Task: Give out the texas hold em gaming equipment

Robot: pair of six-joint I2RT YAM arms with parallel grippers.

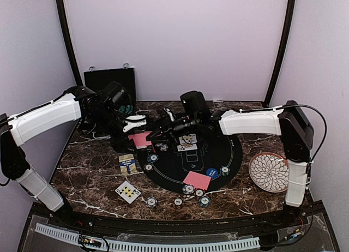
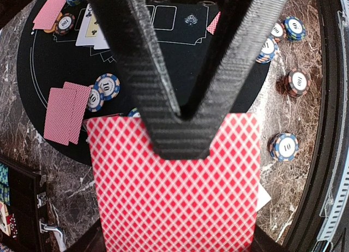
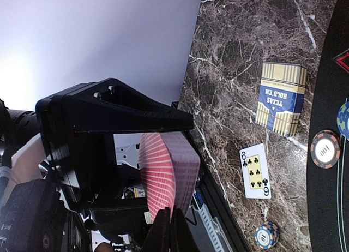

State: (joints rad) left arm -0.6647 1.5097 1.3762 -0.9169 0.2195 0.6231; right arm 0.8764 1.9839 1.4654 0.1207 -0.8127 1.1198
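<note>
My left gripper (image 1: 134, 130) is shut on a deck of red-backed cards (image 1: 140, 139) and holds it above the table's left side. In the left wrist view the deck (image 2: 174, 192) fills the lower frame between my fingers. My right gripper (image 1: 155, 135) is shut on the deck's top card at its far edge. One of its fingers (image 2: 182, 135) lies flat on that card. In the right wrist view the right gripper (image 3: 170, 226) pinches the lower edge of the deck (image 3: 163, 170). Striped chips (image 1: 188, 189) and several face-down cards (image 1: 197, 180) lie on the black round mat (image 1: 229, 148).
A Texas Hold'em card box (image 1: 127, 163) and a face-up six of clubs (image 1: 128, 192) lie left of the mat. Face-up cards (image 1: 187, 140) sit mid-mat beside a blue button (image 1: 211, 173). The white patterned plate (image 1: 269, 172) stands at the right. The black case (image 1: 109, 77) stands at the back left.
</note>
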